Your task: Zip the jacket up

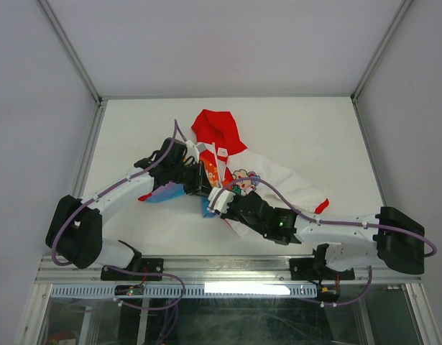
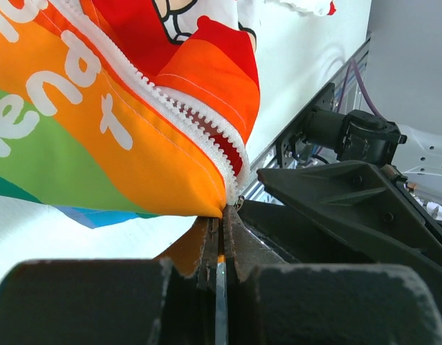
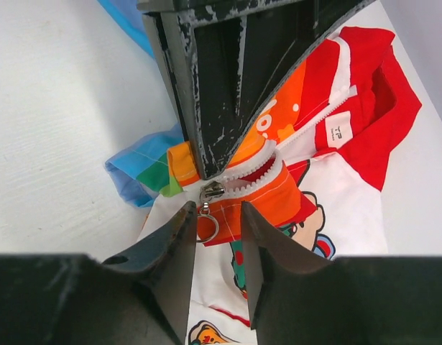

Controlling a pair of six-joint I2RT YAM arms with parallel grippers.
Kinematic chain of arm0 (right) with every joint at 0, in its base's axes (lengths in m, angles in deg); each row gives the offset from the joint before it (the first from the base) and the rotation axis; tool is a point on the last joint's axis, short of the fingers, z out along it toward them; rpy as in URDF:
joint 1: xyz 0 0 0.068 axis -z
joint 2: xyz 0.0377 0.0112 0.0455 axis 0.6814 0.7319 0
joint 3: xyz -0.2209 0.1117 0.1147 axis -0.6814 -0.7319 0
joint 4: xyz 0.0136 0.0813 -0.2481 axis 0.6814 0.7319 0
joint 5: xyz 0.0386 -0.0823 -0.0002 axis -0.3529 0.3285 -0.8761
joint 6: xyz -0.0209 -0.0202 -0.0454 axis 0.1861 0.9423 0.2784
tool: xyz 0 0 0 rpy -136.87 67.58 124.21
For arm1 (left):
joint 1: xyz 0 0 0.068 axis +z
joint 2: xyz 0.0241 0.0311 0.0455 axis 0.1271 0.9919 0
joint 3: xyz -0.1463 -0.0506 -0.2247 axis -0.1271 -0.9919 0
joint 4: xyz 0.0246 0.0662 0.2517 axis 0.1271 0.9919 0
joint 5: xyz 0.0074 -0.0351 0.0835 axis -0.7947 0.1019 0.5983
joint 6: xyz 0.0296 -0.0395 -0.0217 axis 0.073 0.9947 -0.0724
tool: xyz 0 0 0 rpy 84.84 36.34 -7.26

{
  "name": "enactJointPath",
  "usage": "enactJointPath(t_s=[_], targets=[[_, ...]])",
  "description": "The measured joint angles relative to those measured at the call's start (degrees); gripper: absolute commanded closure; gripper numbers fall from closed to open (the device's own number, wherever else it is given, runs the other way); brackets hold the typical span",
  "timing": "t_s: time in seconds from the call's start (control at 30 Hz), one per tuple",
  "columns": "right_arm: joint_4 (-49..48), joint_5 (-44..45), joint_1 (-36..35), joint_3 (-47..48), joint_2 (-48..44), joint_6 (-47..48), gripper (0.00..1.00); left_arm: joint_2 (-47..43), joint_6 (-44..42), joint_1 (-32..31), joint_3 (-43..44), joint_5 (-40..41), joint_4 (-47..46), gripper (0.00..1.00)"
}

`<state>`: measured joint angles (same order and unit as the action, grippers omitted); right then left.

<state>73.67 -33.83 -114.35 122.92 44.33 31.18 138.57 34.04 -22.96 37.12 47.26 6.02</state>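
Fingers [image 2: 249,244] of the left gripper [image 2: 222,219] clamp the jacket [image 2: 98,122] hem at the zipper's foot. Right gripper [image 3: 219,215] sits narrowly parted, pull ring [image 3: 207,228] dangling between its fingers. Jacket lies mid-table, red hood [image 1: 217,129] toward 12 o'clock.

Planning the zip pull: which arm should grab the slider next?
Right. The right tool straddles the zipper pull, open; the left tool is shut on the jacket at the zipper's base, anchoring it.
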Motion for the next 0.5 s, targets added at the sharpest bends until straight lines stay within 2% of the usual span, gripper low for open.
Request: enactJointPath(t_s=[0.13,0.23,0.43,0.5], targets=[[0.55,-1.09,0.02,0.83,0.0,-0.26,0.76,0.0,-0.2,0.0,0.0,0.02,0.24,1.0],[0.98,-1.66,0.37,1.03,0.0,-0.57,0.77,0.0,-0.24,0.0,0.0,0.02,0.44,1.0],[1.95,-2.93,0.98,1.03,0.0,-1.79,0.53,0.0,-0.26,0.0,0.0,0.07,0.81,1.0],[2.4,-3.69,1.03,1.03,0.0,-2.14,0.48,0.0,-0.26,0.0,0.0,0.07,0.81,1.0]])
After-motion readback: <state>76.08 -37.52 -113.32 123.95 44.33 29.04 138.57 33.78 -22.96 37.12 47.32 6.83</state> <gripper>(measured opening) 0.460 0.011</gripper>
